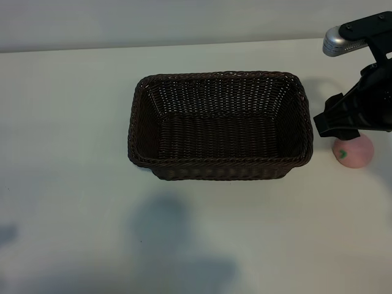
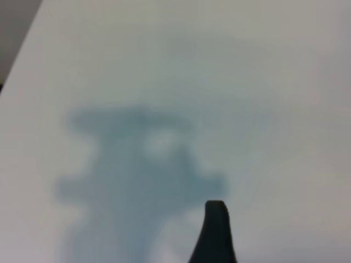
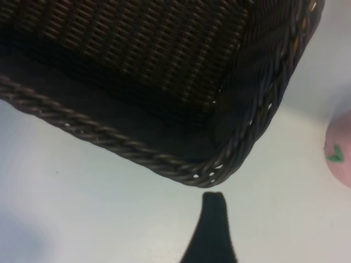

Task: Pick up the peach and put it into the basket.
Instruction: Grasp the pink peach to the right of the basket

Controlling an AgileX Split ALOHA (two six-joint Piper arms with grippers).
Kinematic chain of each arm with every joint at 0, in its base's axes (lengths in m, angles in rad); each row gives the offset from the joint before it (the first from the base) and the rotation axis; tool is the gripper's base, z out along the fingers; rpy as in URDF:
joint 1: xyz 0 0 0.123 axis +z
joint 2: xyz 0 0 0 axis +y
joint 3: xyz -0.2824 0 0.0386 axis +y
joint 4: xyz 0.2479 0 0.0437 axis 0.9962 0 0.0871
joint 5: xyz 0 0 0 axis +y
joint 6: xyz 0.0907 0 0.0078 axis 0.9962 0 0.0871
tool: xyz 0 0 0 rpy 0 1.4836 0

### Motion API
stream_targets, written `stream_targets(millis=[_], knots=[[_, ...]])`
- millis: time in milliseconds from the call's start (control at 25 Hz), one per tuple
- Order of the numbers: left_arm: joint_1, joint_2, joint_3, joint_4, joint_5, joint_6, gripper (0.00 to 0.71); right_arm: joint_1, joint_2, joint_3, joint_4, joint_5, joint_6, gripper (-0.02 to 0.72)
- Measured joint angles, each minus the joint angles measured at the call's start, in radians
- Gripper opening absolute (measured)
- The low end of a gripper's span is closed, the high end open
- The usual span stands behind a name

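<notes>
Basket (image 1: 220, 125) at mid-desk (image 1: 73, 184), nothing in it. Peach (image 1: 354, 152) on the desk just right of the basket, apart from it. Right hand (image 1: 343, 122) above the peach's rear-left side.

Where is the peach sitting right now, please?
In the exterior view the peach rests on the table at the far right, just outside the basket, partly under the right arm's pincer.

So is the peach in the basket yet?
Not yet. The basket has nothing in it, and the peach sits on the table beside its right end. The right claw hangs just above the peach, open, holding nothing. Grabbing, lifting and dropping it in are all left.
</notes>
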Motion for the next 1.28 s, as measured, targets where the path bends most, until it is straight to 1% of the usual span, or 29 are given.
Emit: stream_targets(millis=[80, 200, 320, 440, 800, 1040, 1280], knots=[[-0.02, -0.057, 0.049, -0.001, 0.011, 0.007, 0.598, 0.0, 0.0, 0.0, 0.0, 0.0, 0.0, 0.585], [-0.034, -0.161, 0.11, -0.02, 0.037, 0.022, 0.598, 0.0, 0.0, 0.0, 0.0, -0.001, -0.001, 0.585], [-0.038, -0.276, 0.159, -0.04, 0.037, 0.038, 0.598, 0.0, 0.0, 0.0, 0.004, -0.003, -0.001, 0.585], [-0.04, -0.343, 0.206, -0.04, 0.037, 0.053, 0.597, 0.0, 0.0, 0.0, 0.008, -0.007, -0.001, 0.585], [-0.041, -0.345, 0.226, -0.031, 0.028, 0.053, 0.596, 0.0, 0.0, 0.0, 0.009, -0.007, -0.001, 0.585], [-0.041, -0.346, 0.257, -0.033, -0.024, 0.05, 0.596, 0.0, 0.0, 0.0, 0.009, -0.008, -0.001, 0.585], [-0.041, -0.347, 0.258, -0.029, -0.033, 0.044, 0.596, 0.0, 0.0, 0.0, 0.01, -0.008, -0.002, 0.585]])
